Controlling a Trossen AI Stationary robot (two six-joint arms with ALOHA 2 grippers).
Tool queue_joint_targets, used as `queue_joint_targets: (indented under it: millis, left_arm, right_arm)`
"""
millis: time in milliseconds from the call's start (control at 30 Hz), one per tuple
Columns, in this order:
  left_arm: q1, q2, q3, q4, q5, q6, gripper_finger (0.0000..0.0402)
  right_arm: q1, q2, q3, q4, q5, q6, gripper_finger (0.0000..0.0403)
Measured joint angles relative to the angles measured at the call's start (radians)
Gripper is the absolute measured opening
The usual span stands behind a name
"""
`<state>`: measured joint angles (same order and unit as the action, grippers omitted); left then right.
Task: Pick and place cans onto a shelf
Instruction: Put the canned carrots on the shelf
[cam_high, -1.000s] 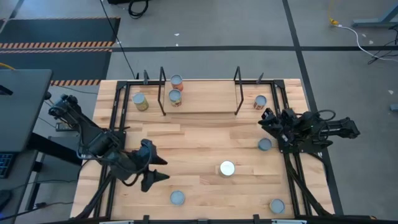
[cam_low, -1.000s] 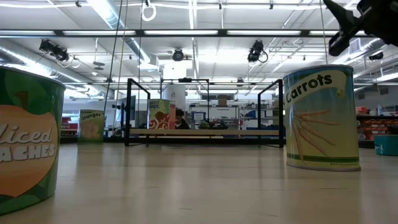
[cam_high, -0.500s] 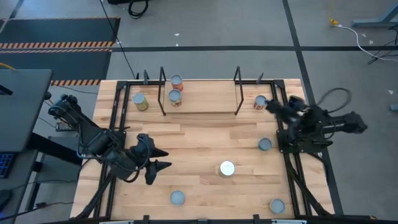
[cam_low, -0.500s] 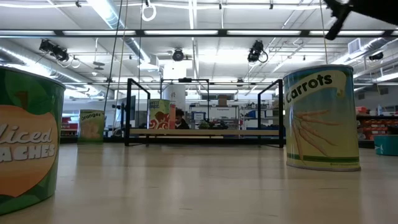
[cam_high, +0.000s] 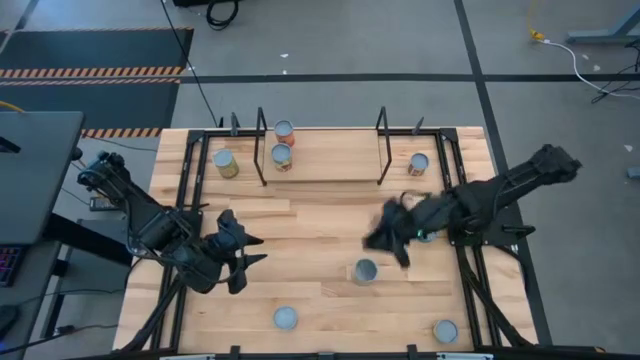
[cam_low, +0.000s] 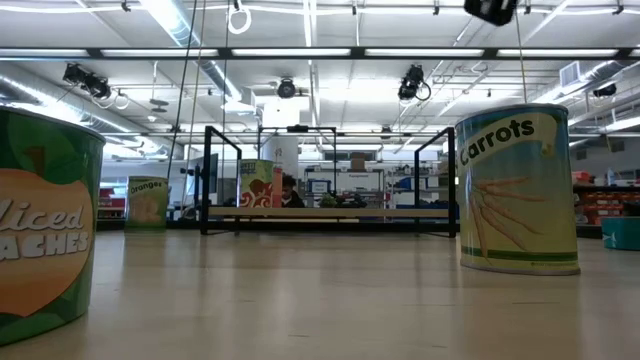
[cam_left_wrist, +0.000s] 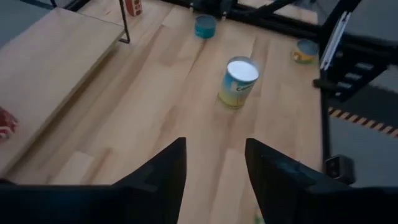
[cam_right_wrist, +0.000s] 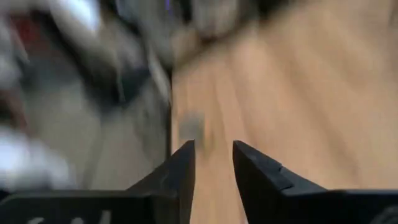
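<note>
Two cans (cam_high: 281, 155) stand on the shelf (cam_high: 320, 165), a light board between black rod uprights at the far side. Other cans stand upright on the tabletop: one left of the shelf (cam_high: 225, 163), one right of it (cam_high: 418, 163), one in the middle (cam_high: 365, 271) and two near the front edge (cam_high: 286, 318). My left gripper (cam_high: 262, 250) hovers open over the table's left half, pointing at the middle can (cam_left_wrist: 239, 81). My right gripper (cam_high: 383, 245) reaches in from the right, open, raised just beyond the middle can, and touches nothing.
In the low view a carrots can (cam_low: 515, 190) stands close on the right and a peaches can (cam_low: 45, 230) close on the left. Black frame rails (cam_high: 185, 200) run along both table sides. Bare wood lies between the shelf and the middle can.
My right gripper has swung fast from the table's right edge toward the middle, stretching out over the wood near the middle can. My left gripper has stayed in place, rolled its wrist, and its fingers have drawn closer together. No can has moved.
</note>
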<state>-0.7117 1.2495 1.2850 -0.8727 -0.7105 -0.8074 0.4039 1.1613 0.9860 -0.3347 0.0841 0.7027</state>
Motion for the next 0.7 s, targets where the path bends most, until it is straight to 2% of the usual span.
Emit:
queue_joint_targets:
  millis: [67,133,233,333,500,700]
  left_arm:
    - [0.008,0.0,0.0,-0.002,-0.001,0.03,0.0169]
    - [0.022,0.0,0.0,-0.004,-0.001,0.061,0.0169]
    - [0.045,0.0,0.0,-0.006,-0.003,0.101,0.0169]
    - [0.065,0.0,0.0,-0.011,-0.004,0.131,0.0169]
    - [0.1,0.0,0.0,-0.017,0.006,0.134,0.0169]
    - [0.124,0.0,0.0,-0.017,0.007,0.131,0.0169]
  right_arm:
    - [0.038,0.071,0.08,-0.157,-0.076,-0.024,0.0096]
    - [0.067,0.131,0.134,-0.231,-0.137,-0.066,0.0082]
    - [0.099,0.203,0.158,-0.259,-0.159,-0.156,0.0073]
    - [0.108,0.253,0.159,-0.261,-0.161,-0.225,0.0084]
    - [0.101,0.318,0.159,-0.273,-0.155,-0.346,0.0158]
    - [0.098,0.38,0.159,-0.273,-0.116,-0.52,0.029]
